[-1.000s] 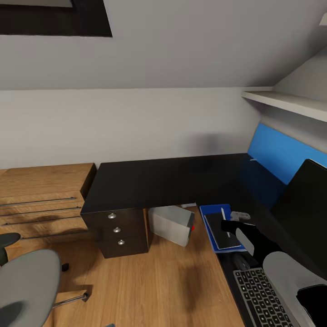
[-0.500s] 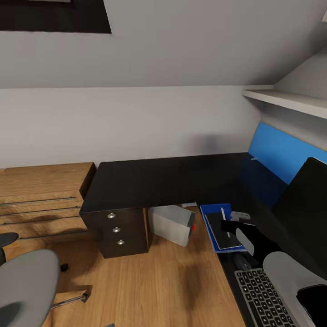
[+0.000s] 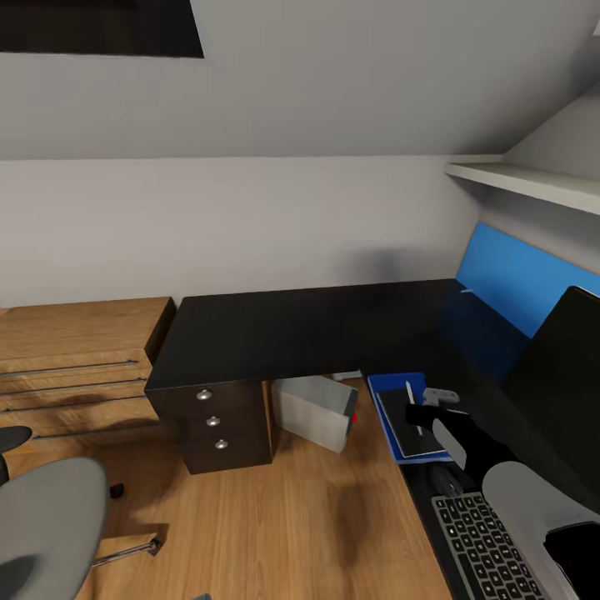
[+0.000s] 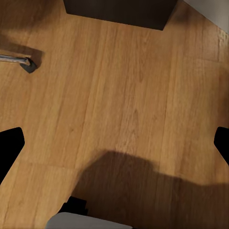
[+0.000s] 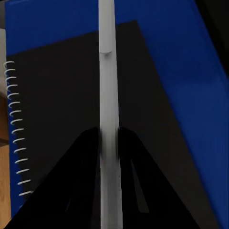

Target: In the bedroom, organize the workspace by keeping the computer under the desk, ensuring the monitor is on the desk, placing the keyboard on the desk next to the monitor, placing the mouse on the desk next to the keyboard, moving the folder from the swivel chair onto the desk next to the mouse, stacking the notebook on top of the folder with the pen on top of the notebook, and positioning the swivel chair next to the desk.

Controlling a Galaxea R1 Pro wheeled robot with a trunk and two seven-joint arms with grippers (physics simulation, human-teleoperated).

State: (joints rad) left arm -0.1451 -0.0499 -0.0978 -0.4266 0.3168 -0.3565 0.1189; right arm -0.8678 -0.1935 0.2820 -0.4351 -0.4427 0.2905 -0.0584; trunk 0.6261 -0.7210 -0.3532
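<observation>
pen (image 5: 108,95) pinched between the right gripper (image 5: 109,143) fingers, over the notebook (image 5: 62,119).
notebook lies on the blue folder (image 5: 181,62) on the desk (image 3: 308,329); left gripper's fingers (image 4: 8,149) spread over the floor (image 4: 124,105).

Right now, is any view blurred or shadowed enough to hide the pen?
Right wrist view: the pen is sharp and evenly lit between the right tool's fingers. Head view: the pen is tiny but clear. Left wrist view: a broad soft shadow on the floor.
</observation>
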